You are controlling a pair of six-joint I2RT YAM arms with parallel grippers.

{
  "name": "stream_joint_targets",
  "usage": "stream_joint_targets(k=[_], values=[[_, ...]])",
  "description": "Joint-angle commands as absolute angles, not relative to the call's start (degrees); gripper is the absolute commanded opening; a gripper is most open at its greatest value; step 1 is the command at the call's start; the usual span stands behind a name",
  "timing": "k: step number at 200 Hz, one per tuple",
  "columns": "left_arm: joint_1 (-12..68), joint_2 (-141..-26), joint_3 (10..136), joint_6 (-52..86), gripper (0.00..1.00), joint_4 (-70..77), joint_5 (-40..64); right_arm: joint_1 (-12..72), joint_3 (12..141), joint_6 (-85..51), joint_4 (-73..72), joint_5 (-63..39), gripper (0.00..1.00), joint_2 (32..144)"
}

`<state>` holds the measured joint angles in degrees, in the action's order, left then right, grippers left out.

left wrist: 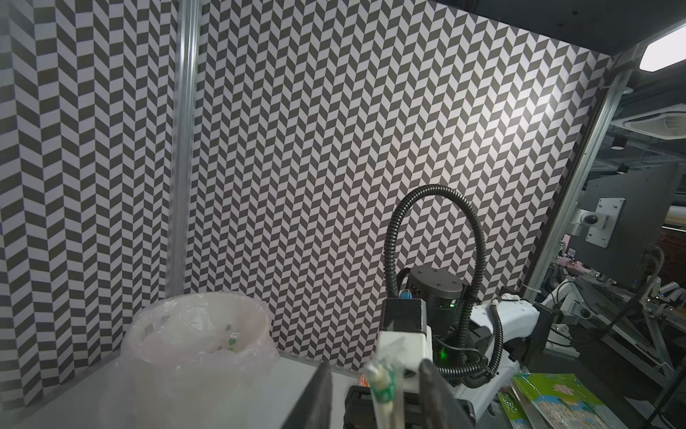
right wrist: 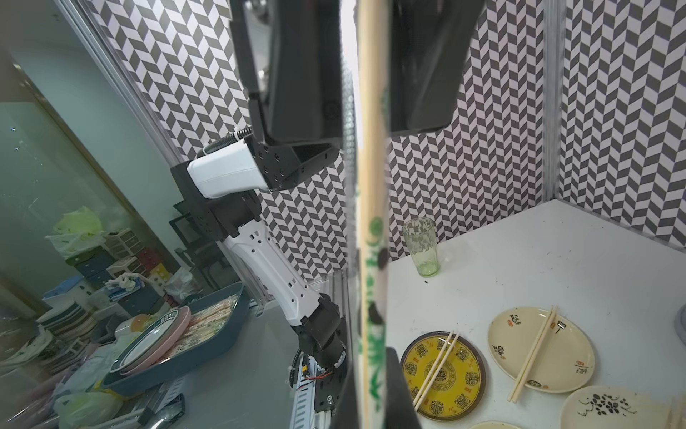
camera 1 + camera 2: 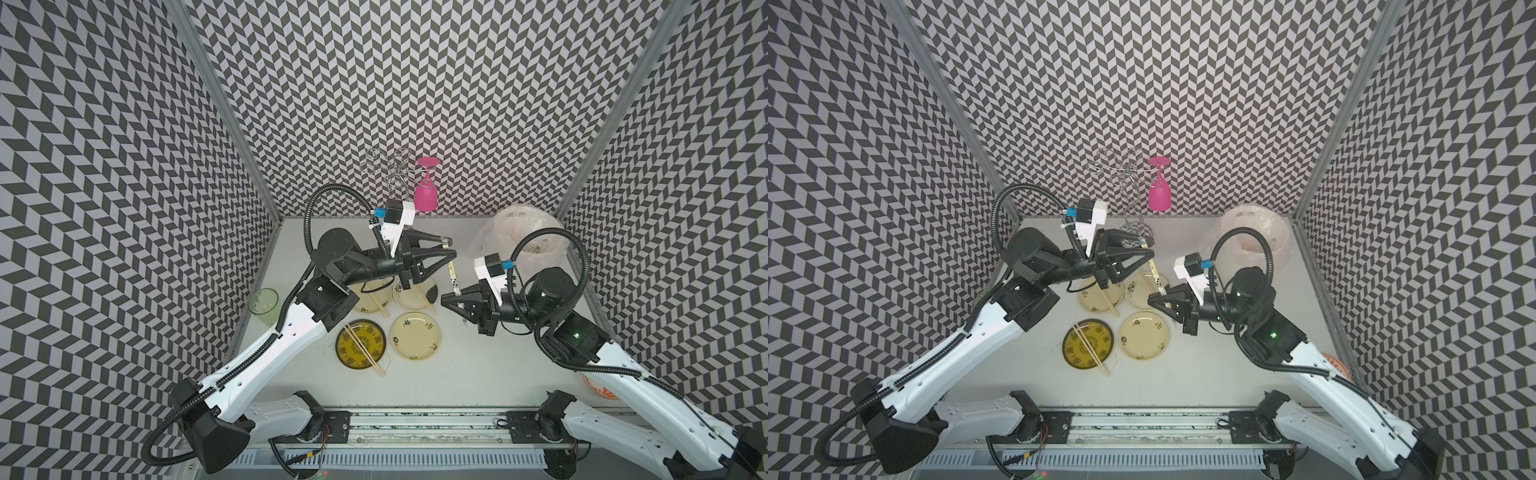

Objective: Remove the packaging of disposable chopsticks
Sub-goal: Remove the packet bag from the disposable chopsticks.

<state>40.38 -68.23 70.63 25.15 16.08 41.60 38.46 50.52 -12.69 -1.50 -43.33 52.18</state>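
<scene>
At two o'clock from the plates (image 3: 415, 340), your right gripper (image 3: 451, 301) clenched the sleeved chopsticks (image 2: 371, 167); your left gripper (image 3: 451, 247) stood released around the packaging (image 1: 384, 387). Light, stiff sticks; slippery film, seemingly loose at its green end, so that was your pinch.

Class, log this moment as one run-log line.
left end effector: open around sleeve green end | right end effector: shut on sleeve other end | chopsticks: inside sleeve
</scene>
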Motion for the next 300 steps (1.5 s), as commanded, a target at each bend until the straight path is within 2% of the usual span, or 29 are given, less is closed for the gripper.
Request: stream_joint_targets(k=[1, 41, 117, 132, 157, 166, 180, 194, 203, 212, 234, 250, 266, 282, 300], values=[[38.76, -65.08, 70.09, 25.33, 0.66, 19.08, 39.43, 38.50, 52.88, -12.59, -2.00, -44.22, 0.00, 53.55], [35.26, -65.26, 69.69, 29.73, 0.58, 21.86, 44.80, 38.50, 52.71, -12.50, -1.33, -45.28, 0.00, 53.17], [35.24, -68.20, 71.71, 30.59, 0.61, 20.95, 48.06, 38.54, 53.20, -12.27, 0.02, -48.48, 0.00, 53.15], [35.31, -68.85, 72.02, 30.67, 0.51, 20.91, 48.72, 38.58, 53.50, -11.89, 0.72, -49.30, 0.00, 53.75], [35.25, -69.35, 72.59, 30.94, 0.23, 21.09, 49.66, 38.59, 53.72, -11.36, 1.30, -49.66, 0.00, 54.05], [35.25, -69.34, 72.68, 30.70, 0.18, 20.99, 49.44, 38.59, 53.58, -11.22, 1.25, -49.72, 0.00, 54.06], [35.24, -69.30, 72.89, 30.14, 0.22, 20.63, 49.23, 38.60, 53.52, -11.04, 1.55, -50.24, 0.00, 54.45], [35.26, -69.13, 73.37, 28.95, 0.51, 18.67, 48.04, 38.54, 53.59, -10.52, 2.38, -51.02, 0.00, 54.80], [35.29, -68.93, 73.39, 28.49, 0.55, 18.07, 47.25, 38.58, 53.46, -10.38, 2.60, -51.06, 0.00, 54.76], [35.27, -68.91, 73.30, 28.31, 0.52, 18.18, 47.20, 38.59, 53.35, -10.35, 2.56, -50.94, 0.00, 54.54], [35.25, -69.10, 73.30, 28.49, 0.29, 18.54, 47.66, 38.58, 53.15, -10.24, 2.48, -50.54, 0.00, 54.08], [35.24, -69.27, 73.04, 28.56, 0.21, 18.83, 47.79, 38.59, 53.16, -10.01, 2.81, -50.45, 0.00, 54.22], [35.16, -69.20, 72.95, 28.56, 0.21, 18.97, 47.81, 38.60, 53.09, -10.00, 2.81, -50.71, 0.00, 54.48], [35.11, -68.98, 73.01, 28.35, 0.30, 18.81, 47.81, 38.60, 53.09, -9.76, 3.18, -50.82, 0.00, 54.46], [34.95, -68.91, 73.30, 27.87, 0.29, 18.28, 47.81, 38.64, 53.08, -9.40, 3.59, -50.88, 0.00, 54.40]])
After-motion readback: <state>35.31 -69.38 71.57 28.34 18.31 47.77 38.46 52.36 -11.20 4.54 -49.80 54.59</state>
